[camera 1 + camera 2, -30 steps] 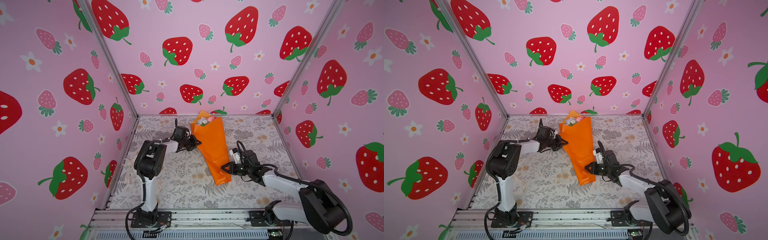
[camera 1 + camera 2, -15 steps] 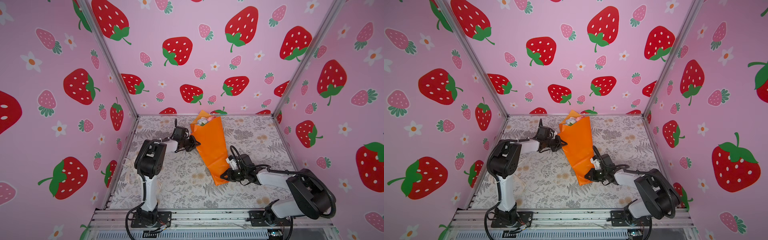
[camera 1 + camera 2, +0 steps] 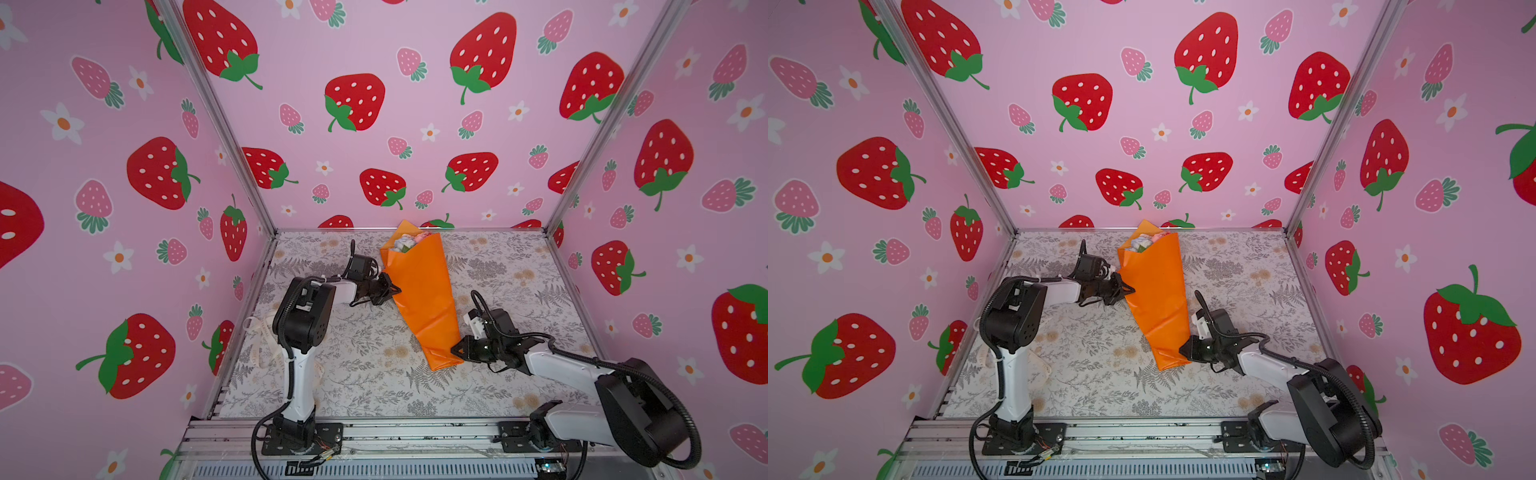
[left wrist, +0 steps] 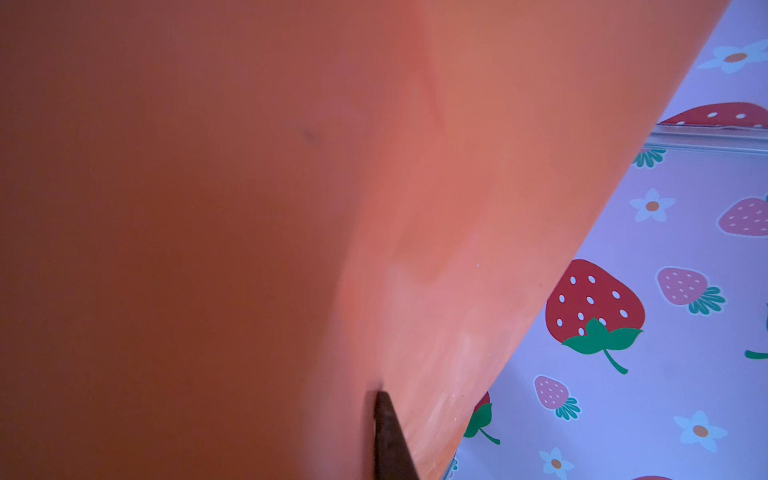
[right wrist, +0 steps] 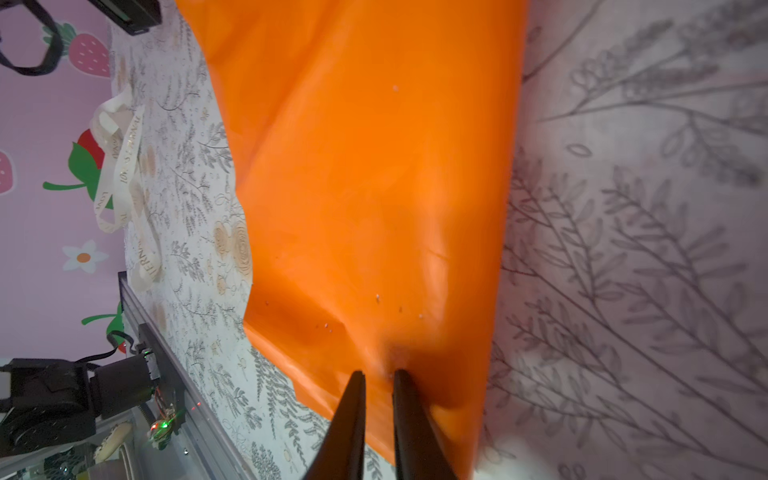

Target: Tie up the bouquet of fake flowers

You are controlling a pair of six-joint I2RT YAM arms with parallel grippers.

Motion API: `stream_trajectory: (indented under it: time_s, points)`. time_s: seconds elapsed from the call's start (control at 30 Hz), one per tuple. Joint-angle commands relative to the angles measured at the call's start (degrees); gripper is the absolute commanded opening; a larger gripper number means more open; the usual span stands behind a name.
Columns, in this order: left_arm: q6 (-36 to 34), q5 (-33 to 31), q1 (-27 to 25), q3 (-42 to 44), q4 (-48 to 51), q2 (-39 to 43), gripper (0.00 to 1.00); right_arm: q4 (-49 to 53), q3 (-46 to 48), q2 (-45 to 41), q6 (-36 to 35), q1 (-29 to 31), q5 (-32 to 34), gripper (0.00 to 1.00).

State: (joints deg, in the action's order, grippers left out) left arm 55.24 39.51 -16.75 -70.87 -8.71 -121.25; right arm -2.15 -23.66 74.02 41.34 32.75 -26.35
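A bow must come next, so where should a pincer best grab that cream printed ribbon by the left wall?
Probably the curled loop of the cream printed ribbon, from above: it appears to stand off the floral-print table, leaving room beneath, while the flat lengths hug the surface. The left pincer is nearer, but is shut on the orange paper-wrapped bouquet.
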Motion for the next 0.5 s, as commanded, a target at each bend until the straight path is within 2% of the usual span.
stream_trajectory:
  time_s: [0.0,0.17,0.33,0.47]
  points:
    - [-0.57,1.01,0.24,-1.98,0.77,-0.39,0.09,3.93,3.02,0.38,1.53,-0.59,2.53,0.17]
    - [-0.66,1.19,0.48,-2.47,1.01,-0.6,0.07,5.8,4.94,-0.3,1.03,-0.59,4.16,0.17]
    - [-0.7,1.36,0.67,-2.74,1.32,-0.54,0.07,9.3,1.74,-4.45,-0.25,-0.65,5.77,0.18]
    - [-0.86,1.24,0.68,-2.34,1.42,-0.21,0.07,8.15,1.06,-9.46,0.29,-0.67,3.85,0.18]
